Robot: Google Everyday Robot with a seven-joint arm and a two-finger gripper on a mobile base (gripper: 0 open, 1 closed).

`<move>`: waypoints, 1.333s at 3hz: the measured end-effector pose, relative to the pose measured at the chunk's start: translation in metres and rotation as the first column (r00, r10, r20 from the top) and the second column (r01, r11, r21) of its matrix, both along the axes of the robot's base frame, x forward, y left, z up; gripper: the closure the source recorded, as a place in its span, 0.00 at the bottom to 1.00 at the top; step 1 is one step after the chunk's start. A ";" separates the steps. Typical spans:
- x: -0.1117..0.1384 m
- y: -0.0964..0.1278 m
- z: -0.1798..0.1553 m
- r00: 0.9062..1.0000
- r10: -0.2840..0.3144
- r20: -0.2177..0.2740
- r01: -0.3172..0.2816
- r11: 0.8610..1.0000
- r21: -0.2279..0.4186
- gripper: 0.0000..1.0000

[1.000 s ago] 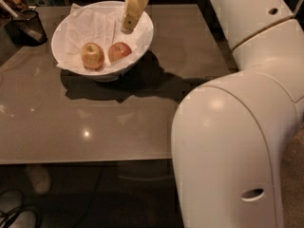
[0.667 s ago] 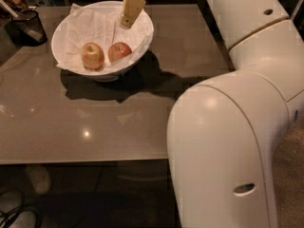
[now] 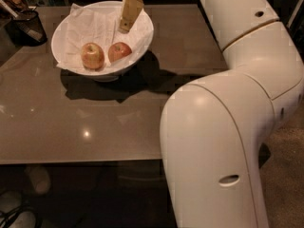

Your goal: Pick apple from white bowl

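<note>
The white bowl, lined with crumpled white paper, stands at the back left of the brown table. Two apples lie in its near part. The apple, the redder one, is on the right; a paler yellow-orange apple lies touching or nearly touching it on the left. My gripper hangs tilted over the bowl's back right part, just above and behind the red apple and apart from it. It holds nothing that I can see.
A small dark cup of utensils stands left of the bowl at the table's edge. My large white arm fills the right side and covers the table's right front. The brown table reaches to a front edge, with floor below.
The big near part of my arm has shifted slightly left in the view. The gripper stays over the back of the bowl in nearly the same place. The apples have not moved.
</note>
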State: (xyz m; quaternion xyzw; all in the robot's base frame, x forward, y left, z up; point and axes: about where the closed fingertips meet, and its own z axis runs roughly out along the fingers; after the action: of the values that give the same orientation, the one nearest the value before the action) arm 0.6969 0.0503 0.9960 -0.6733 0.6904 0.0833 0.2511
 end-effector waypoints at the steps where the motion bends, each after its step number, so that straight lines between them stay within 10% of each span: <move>1: 0.003 0.006 -0.013 0.999 0.000 -0.035 0.001 1.000 0.020 0.32; 4: 0.004 0.008 -0.041 0.991 -0.038 -0.131 0.047 0.997 0.066 0.31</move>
State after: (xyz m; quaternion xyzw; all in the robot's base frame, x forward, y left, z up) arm 0.7008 0.0581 0.9550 -0.6427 0.7162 0.1453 0.2302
